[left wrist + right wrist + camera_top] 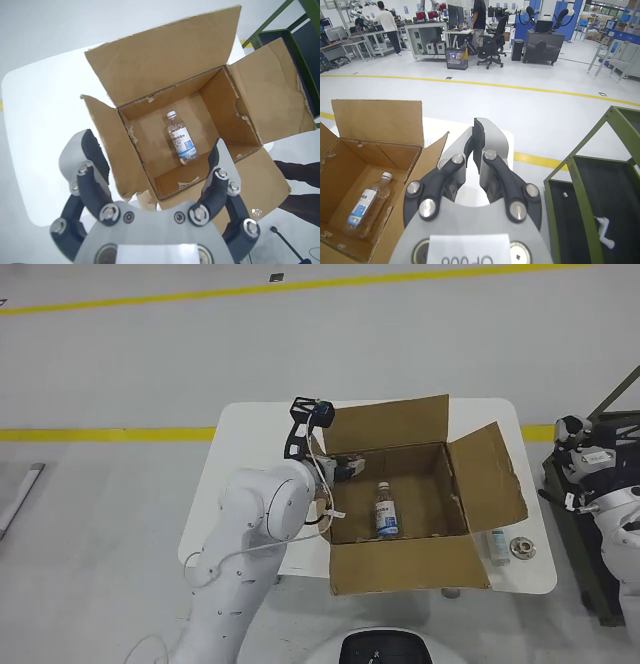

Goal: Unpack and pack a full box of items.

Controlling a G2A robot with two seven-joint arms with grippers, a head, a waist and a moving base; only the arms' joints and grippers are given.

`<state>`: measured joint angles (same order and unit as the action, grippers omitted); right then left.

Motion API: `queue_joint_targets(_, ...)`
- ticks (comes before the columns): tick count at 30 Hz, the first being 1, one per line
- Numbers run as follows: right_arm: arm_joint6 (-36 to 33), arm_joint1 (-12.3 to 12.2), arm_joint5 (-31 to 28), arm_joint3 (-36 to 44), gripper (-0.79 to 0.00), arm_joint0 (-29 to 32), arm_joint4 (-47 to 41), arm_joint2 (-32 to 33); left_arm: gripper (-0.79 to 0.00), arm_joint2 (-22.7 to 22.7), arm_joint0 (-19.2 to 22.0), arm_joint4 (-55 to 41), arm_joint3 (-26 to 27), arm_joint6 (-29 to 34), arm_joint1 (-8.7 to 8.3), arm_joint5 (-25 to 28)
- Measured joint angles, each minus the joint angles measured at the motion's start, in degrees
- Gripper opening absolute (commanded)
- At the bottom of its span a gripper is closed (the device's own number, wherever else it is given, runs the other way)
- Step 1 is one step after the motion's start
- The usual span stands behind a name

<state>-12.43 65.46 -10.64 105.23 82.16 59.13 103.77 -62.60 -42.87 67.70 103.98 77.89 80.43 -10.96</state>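
Note:
An open cardboard box (400, 499) stands on the white table (250, 454), its flaps folded outward. One clear bottle (181, 138) with a white cap and a blue-and-white label lies flat on the box floor (386, 510) (367, 202). My left gripper (155, 152) is open above the box's left side, one finger (92, 150) outside the side flap and the other (217, 156) over the inside. In the top view it sits at the left wall (343, 469). My right gripper (477, 140) is shut on nothing, raised beyond the box's right side.
A small clear bottle (497, 547) and a round roll (522, 548) lie on the table right of the box. A green metal rack (572, 180) stands beside the table on the right, with a white part (603, 235) on its dark shelf.

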Motion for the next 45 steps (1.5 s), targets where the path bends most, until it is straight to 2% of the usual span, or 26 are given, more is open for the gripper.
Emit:
queue_joint_targets(5, 0.1, 0.0, 0.0, -0.4, -0.785, -0.1, 0.1, -0.2, 0.0, -1.6, -0.9, 1.7, -3.6, 2.6, -0.38, 0.0)
queue_joint_targets(6, 0.2, 0.0, 0.0, -0.5, -0.785, 0.0, 0.1, -0.3, -0.058, -1.6, -1.0, 1.6, -4.3, 2.8, -0.38, -0.1)
queue_joint_targets(9, 0.3, 0.0, 0.0, -0.9, -0.785, 0.1, 0.1, -0.4, -0.613, -1.3, -1.3, 0.9, -6.7, 3.4, -0.28, -0.5)
queue_joint_targets(10, 0.2, 0.0, 0.1, -1.0, -0.785, 0.2, 0.1, -0.4, -0.742, -1.2, -1.2, 0.7, -7.8, 3.6, -0.23, -0.8)
queue_joint_targets(11, 0.1, 0.0, 0.1, -1.0, -0.785, 0.2, 0.1, -0.4, -0.785, -1.1, -1.1, 0.7, -8.6, 3.7, -0.19, -1.0)
queue_joint_targets(17, -0.2, 0.0, 0.2, -1.0, -0.785, 0.3, -0.1, -0.5, -0.785, -0.8, -0.3, 0.2, -11.1, 2.9, 0.04, -1.8)
queue_joint_targets(35, -0.5, -0.2, -0.3, -1.2, -0.785, 0.5, -0.6, -0.1, -0.785, -3.7, 1.6, 4.3, -15.1, -0.6, -0.07, -4.9)
queue_joint_targets(36, -0.6, -0.2, -0.3, -1.2, -0.785, 0.5, -0.6, -0.1, -0.767, -3.7, 1.7, 4.3, -15.1, -0.7, -0.05, -4.8)
queue_joint_targets(37, -0.6, -0.2, -0.3, -1.2, -0.785, 0.6, -0.6, -0.1, -0.523, -3.7, 1.9, 4.3, -15.2, -0.6, -0.02, -4.6)
queue_joint_targets(38, -0.6, -0.2, -0.4, -1.2, -0.785, 0.6, -0.6, 0.0, 0.0, -3.6, 2.1, 4.4, -15.4, -0.5, 0.0, -4.6)
queue_joint_targets(41, -0.8, -0.2, -0.4, -1.3, -0.785, 0.7, -0.8, 0.0, 0.0, -3.8, 2.8, 4.2, -16.3, 0.1, 0.12, -5.2)
queue_joint_targets(43, -1.1, -0.2, -0.3, -1.3, -0.702, 0.7, -1.6, -0.1, 0.0, -3.7, 3.1, 4.5, -16.6, 0.0, 0.18, -5.7)
queue_joint_targets(45, -1.7, -0.2, -0.2, -1.4, -0.699, 0.7, -3.0, -0.1, 0.0, -3.6, 3.1, 4.8, -16.5, 0.2, 0.24, -6.1)
